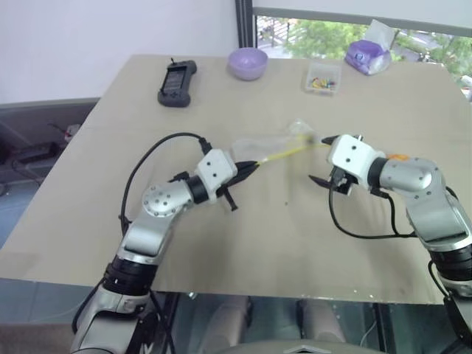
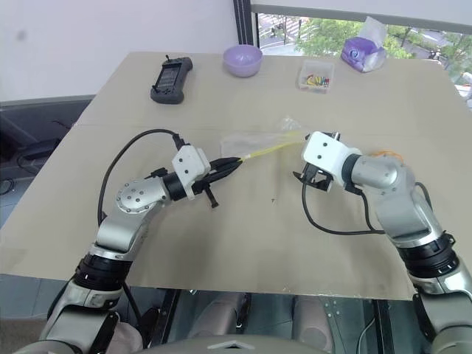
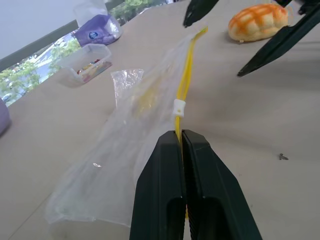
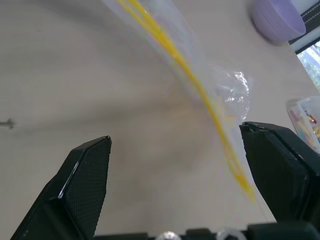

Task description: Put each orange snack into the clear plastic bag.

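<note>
While the left end effector (image 3: 182,137) stays out of this wording, it is clenched on the yellow zip strip of the clear plastic bag (image 3: 125,150), holding that edge just above the table (image 1: 243,243) near the middle of the head views. From this grip the bag stretches toward the right end effector (image 4: 175,165), whose two black fingers stand wide apart and released, with the far end of the strip running between them but not pinched.

One orange snack (image 3: 257,21) lies on the table at the upper right of the left wrist view, just beyond the right end effector and outside the bag; in the head views a sliver of it shows behind the right forearm (image 1: 396,157).

By my reading, the step in hand is getting the bag's mouth open and held, and no snack is in yet. Next, the right end effector probably needs either to pinch the opposite lip of the mouth or to turn toward the bun, while the left keeps the strip raised so the opening does not collapse.
</note>
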Robot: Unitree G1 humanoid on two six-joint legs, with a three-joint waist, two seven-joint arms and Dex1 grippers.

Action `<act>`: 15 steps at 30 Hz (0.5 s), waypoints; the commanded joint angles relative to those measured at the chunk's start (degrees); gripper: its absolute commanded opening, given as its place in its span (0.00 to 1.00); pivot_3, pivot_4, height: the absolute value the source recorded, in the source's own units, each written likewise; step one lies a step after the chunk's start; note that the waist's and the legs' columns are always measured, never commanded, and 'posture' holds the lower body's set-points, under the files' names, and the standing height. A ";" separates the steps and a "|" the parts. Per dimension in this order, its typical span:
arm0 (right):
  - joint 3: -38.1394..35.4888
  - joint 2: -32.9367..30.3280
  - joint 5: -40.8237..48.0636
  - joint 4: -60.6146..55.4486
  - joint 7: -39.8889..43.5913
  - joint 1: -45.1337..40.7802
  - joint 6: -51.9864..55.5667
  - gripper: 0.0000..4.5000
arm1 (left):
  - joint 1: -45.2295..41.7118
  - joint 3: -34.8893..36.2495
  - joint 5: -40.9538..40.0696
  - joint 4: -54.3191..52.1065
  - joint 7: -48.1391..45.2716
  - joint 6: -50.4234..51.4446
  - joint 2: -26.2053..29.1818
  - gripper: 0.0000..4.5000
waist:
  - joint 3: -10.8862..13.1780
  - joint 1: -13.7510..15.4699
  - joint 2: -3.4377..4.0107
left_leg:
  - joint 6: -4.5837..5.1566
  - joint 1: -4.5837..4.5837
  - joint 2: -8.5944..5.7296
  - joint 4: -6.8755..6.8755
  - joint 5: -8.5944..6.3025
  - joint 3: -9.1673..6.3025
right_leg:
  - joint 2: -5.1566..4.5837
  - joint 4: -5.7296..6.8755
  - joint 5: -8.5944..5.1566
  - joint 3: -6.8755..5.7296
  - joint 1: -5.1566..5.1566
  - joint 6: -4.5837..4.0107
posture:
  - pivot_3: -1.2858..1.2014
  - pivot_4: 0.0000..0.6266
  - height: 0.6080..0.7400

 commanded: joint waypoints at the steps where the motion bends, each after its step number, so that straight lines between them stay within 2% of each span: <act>1: -3.07 -1.20 2.76 -3.48 1.05 -0.60 -0.93 0.99 | 0.76 1.88 -2.11 1.11 -0.77 -4.08 -1.23 0.00 | 0.00 0.01 0.00 | 0.00 0.01 0.00 0.00 0.00 0.00 | 0.00 0.00 0.00 0.00 0.00 0.00 | 0.52 0.24 1.00; 7: -5.32 -2.32 5.04 -2.81 0.37 -2.10 -0.64 0.99 | 0.85 2.11 -2.68 5.35 -2.64 -9.07 -1.92 0.00 | 0.00 0.16 0.00 | 0.00 -0.01 -0.01 0.03 0.00 -0.01 | -0.01 0.00 0.00 -0.01 0.01 0.00 | 0.52 0.24 1.00; 15: -1.65 4.28 4.95 -3.94 -3.58 -5.69 1.31 0.99 | 0.53 1.31 -3.20 7.37 -4.04 -10.85 -3.64 0.00 | -0.01 -0.43 0.00 | 0.00 -0.01 0.00 0.03 0.00 -0.03 | -0.01 0.02 0.00 -0.02 0.00 0.00 | 0.52 0.24 1.00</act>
